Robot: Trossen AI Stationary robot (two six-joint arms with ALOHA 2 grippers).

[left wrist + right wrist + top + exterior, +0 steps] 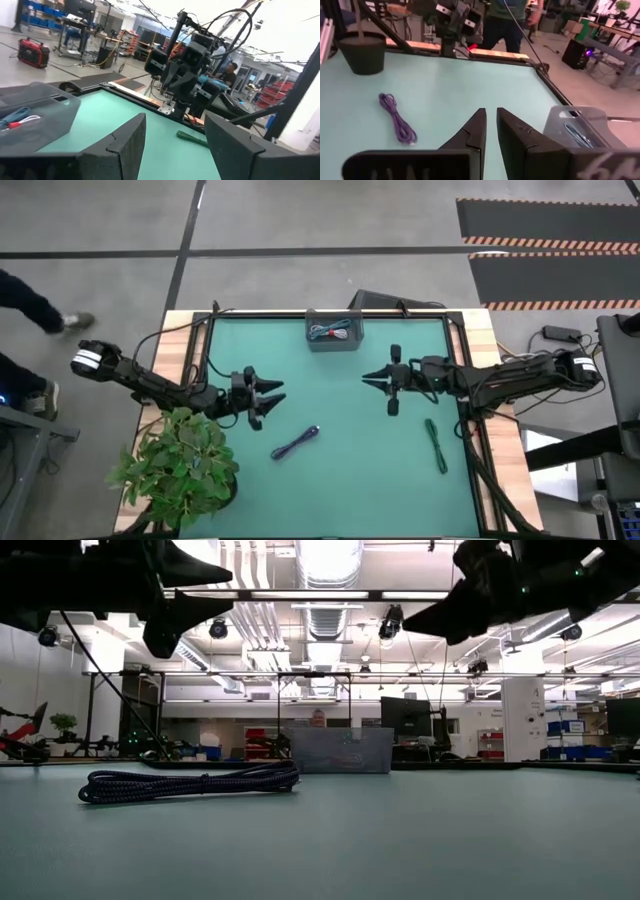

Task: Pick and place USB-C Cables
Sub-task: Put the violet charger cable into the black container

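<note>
Grey tray (333,340) at desk's far edge holds two cables.
Blue cable (326,332) and white-red cable (343,334) inside; left end effector (276,397) apart, right end effector (374,378) nearly together, both empty.

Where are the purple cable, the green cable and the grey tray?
Purple coiled cable bundle (295,442), high view: middle of the bundle.
Thin dark green cable bundle (436,444), high view: midway along its length.
Grey rectangular plastic tray (333,343), high view: its near wall.

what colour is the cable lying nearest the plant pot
Purple: the thin coiled purple cable bundle on the green mat, clearest in the right wrist view.
</note>
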